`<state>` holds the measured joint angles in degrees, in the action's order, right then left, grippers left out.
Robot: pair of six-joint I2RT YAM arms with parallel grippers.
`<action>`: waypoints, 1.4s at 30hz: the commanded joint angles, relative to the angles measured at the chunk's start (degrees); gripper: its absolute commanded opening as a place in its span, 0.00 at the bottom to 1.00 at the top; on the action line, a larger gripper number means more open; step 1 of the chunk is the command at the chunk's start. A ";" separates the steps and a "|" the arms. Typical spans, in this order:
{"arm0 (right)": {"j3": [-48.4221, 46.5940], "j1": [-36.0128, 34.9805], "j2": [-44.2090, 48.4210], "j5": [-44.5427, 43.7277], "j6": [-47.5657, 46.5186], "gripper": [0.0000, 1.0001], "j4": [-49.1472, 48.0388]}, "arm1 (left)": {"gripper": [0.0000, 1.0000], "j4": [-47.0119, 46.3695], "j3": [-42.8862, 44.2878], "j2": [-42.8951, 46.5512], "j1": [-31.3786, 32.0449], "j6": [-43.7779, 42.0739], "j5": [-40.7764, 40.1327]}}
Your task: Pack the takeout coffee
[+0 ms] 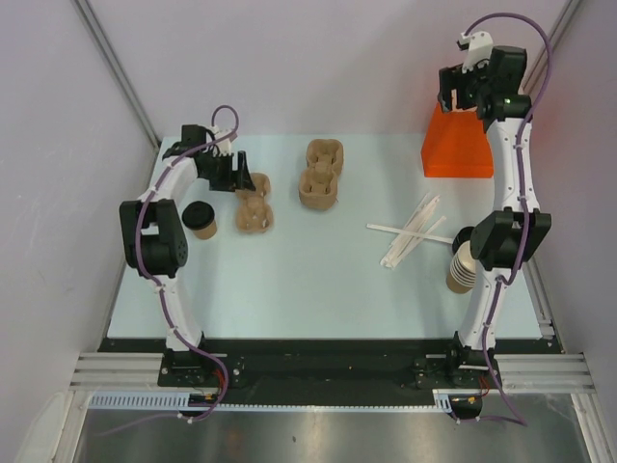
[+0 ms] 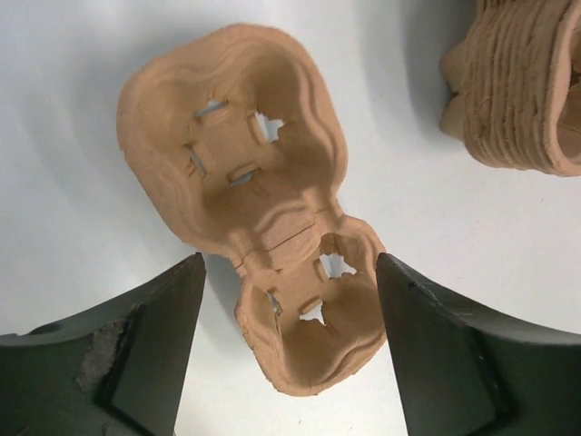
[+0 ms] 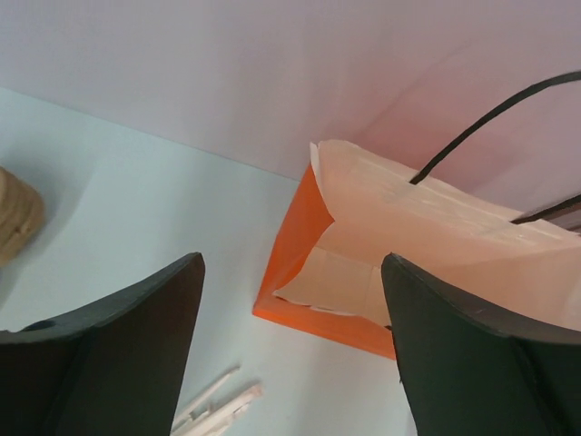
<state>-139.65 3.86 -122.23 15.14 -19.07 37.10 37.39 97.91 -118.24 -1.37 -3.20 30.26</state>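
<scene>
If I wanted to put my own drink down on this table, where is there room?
The widest bare stretch is the near middle of the table, between the lidded cup and the wooden sticks. A smaller gap lies between the carrier stack and the orange bag. The far left is crowded: left gripper, single carrier and that cup sit close together.

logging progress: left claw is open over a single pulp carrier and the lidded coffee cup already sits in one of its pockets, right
No. The left claw is open over the single pulp carrier, but the lidded coffee cup stands on the table beside it, not in a pocket; the left wrist view shows both pockets empty.
</scene>
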 commanded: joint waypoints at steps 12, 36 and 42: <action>-0.53 -0.17 -7.40 -0.90 -0.97 0.49 -3.62 | 0.84 -0.12 3.87 10.48 2.60 -0.75 0.68; 11.75 -13.16 28.43 23.01 -14.92 0.00 13.07 | 1.00 3.92 6.51 20.67 1.54 -2.25 2.26; 25.90 -30.03 39.43 20.82 -26.70 0.00 22.04 | 0.99 4.27 2.21 23.57 -2.32 -1.46 4.72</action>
<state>-121.16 -18.79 -86.30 35.90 -35.24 49.84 41.15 102.67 -99.02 -0.93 -4.12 32.25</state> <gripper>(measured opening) 0.009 0.994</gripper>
